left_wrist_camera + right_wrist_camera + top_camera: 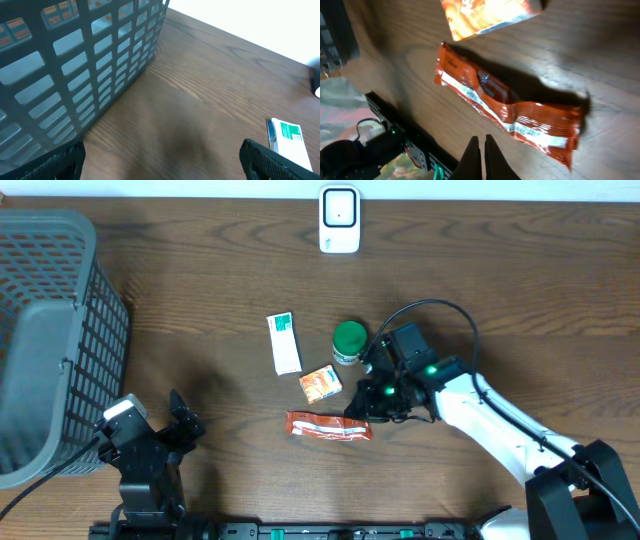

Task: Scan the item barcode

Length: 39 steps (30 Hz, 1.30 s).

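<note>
**Clerk:** First entry, the goods to be scanned?

**Checker:** One long orange-red foil wrapper (328, 426), crinkled, with a white stripe down its length. It lies flat on the dark brown wooden surface (520, 290), near the middle, running left to right.

**Clerk:** Neighbouring stock?

**Checker:** Three pieces.
- One small orange printed carton (321, 384) lies flat, just to the far side of the wrapper and apart from it.
- One round jar with a green lid (349, 340) stands upright, near the carton on its far right.
- One white and green rectangular box (284, 343) lies flat, left of the jar.

**Clerk:** Scanning unit?

**Checker:** One white rounded scanner (339, 220) sits at the far edge, centre, well apart from all four goods.

**Clerk:** Containers?

**Checker:** One grey plastic lattice basket (100, 330) stands at the far left of the surface.

**Clerk:** Right arm?

**Checker:** The right fingers (472, 159) are clenched tight against each other and grasp nothing. From overhead they sit by the wrapper's right end. In the right wrist view the wrapper lies just beyond the tips. I cannot tell whether they touch the foil.

**Clerk:** Left arm?

**Checker:** The left fingers (280, 160) are released and spread wide, holding nothing. They are at the near left, beside the basket, over bare wood. The white and green box shows at the right edge of the left wrist view.
</note>
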Motion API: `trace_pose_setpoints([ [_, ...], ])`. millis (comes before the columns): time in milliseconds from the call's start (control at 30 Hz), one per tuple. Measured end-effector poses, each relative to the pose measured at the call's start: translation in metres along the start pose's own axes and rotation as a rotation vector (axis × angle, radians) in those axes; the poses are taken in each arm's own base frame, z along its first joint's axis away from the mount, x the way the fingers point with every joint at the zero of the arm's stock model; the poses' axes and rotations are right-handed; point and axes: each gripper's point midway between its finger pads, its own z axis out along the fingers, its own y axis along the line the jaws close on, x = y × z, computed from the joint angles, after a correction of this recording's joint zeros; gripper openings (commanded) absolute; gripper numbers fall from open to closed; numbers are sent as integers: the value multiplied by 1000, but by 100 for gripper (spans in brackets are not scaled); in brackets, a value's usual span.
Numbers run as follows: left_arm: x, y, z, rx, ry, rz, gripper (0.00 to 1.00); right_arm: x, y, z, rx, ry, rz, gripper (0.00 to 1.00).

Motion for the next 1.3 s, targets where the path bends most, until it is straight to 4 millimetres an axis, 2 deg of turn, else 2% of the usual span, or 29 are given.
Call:
trace_pose_setpoints([
  [200, 0, 0, 0, 0, 0, 0, 99, 6, -2, 16, 31, 33, -1, 1],
  [467, 0, 0, 0, 0, 0, 0, 98, 19, -31, 51, 115, 135, 67, 1],
  [733, 0, 0, 0, 0, 0, 1, 98, 18, -34, 54, 125, 146, 92, 1],
  [833, 0, 0, 0, 0, 0, 0, 99, 10, -40, 47, 158, 117, 106, 1],
  [1000, 0, 0, 0, 0, 0, 0, 98, -12, -54, 15, 255, 0, 130, 1],
  [1167, 0, 0, 0, 0, 0, 0, 99, -25, -48, -27, 341, -149, 110, 1],
  [1300, 0, 0, 0, 0, 0, 1, 98, -29, -43, -43, 358, -210, 98, 1],
])
